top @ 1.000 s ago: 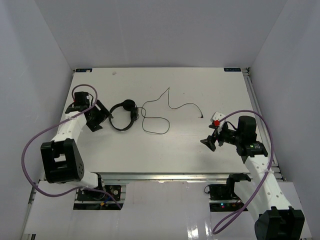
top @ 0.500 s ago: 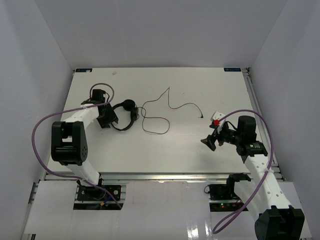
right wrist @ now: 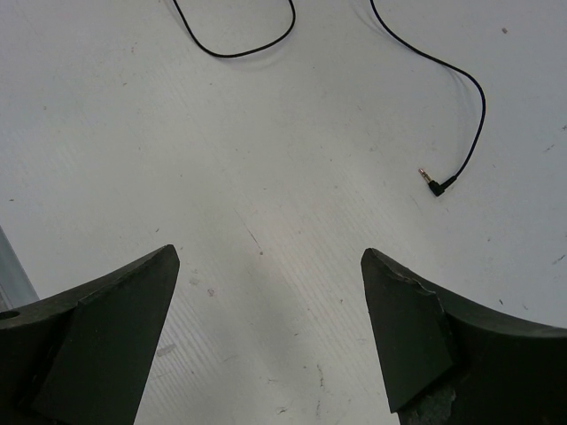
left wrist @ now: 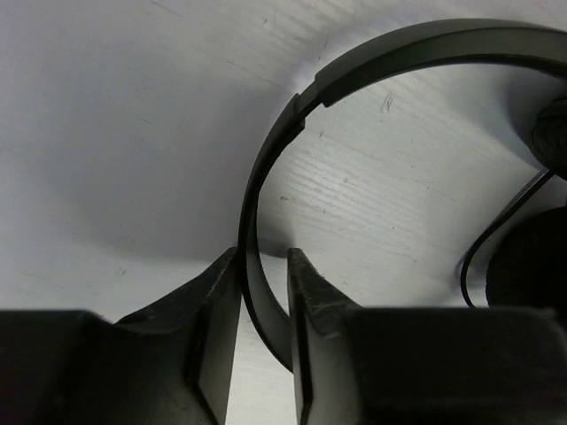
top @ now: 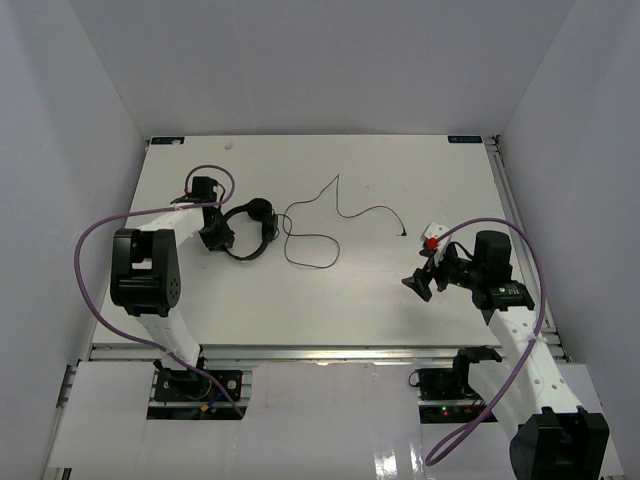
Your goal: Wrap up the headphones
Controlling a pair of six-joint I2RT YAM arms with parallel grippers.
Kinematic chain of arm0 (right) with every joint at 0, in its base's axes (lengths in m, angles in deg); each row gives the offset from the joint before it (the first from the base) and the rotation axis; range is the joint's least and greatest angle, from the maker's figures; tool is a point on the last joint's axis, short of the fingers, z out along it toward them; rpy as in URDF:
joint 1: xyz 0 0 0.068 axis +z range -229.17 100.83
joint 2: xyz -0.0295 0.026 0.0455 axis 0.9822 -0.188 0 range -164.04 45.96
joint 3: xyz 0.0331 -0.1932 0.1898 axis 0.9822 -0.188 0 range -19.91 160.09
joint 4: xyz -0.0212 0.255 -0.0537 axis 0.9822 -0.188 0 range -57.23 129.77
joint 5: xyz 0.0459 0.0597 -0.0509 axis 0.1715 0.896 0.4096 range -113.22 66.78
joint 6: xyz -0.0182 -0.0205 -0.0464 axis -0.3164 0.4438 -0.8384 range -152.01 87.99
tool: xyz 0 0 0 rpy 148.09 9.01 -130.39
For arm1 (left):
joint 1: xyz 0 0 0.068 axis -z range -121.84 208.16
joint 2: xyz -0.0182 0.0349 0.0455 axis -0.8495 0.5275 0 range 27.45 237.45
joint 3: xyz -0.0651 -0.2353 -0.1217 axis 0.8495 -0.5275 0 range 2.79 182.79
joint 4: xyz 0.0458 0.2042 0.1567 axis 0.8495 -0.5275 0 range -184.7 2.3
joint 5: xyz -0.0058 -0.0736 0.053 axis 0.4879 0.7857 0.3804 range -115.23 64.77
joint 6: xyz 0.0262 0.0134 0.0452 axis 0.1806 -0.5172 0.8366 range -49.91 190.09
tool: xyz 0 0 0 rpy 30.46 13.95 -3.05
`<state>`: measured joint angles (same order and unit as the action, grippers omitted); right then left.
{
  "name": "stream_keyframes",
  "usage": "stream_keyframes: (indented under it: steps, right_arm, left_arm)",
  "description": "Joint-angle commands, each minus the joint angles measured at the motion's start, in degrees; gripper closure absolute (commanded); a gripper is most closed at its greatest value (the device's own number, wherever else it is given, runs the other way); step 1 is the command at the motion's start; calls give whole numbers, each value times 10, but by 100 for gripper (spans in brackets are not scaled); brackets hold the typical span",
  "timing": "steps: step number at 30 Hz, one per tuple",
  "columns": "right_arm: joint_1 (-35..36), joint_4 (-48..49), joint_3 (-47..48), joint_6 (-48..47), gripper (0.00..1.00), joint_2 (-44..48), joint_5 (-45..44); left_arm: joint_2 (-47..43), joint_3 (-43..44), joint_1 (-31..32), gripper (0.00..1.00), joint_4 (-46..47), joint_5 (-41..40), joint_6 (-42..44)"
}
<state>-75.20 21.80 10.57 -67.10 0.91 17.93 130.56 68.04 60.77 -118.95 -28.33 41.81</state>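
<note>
I see the left gripper [left wrist: 264, 266] closed around the thin headband of the headphones [top: 257, 211], apparently pinching it, though the wrist view is too tight for me to be sure of contact on both sides. The headphones lie flat near the left edge of the table [top: 400, 180], and their cord [top: 310, 266] loops toward the middle and ends in a plug [right wrist: 432, 184]. My right gripper [right wrist: 270, 255] hovers with its fingers wide apart near the right edge, and a small label [top: 460, 138] at the far right corner is too tiny to read.
</note>
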Motion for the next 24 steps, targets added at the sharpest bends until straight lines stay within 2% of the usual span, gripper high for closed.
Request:
stream_keyframes:
  steps: [1,6,12,14,19,24]
  right_arm:
    - [-1,16,2,-1,10,-3,0]
    - [-1,16,1,-1,10,-2,-2]
    - [-1,15,-1,-1,10,-6,-2]
    - [-2,12,-4,-3,10,-7,2]
    - [-2,-7,-4,-29,10,-5,33]
    - [-1,-105,46,-148,10,-28,104]
  left_arm:
    - [17,19,3,69,4,-16,8]
    - [24,19,3,76,-2,-35,17]
    - [17,26,2,96,-6,-30,30]
    - [6,34,3,100,-9,-26,34]
    - [-64,56,6,100,-17,3,47]
    - [-154,76,47,100,-26,44,78]
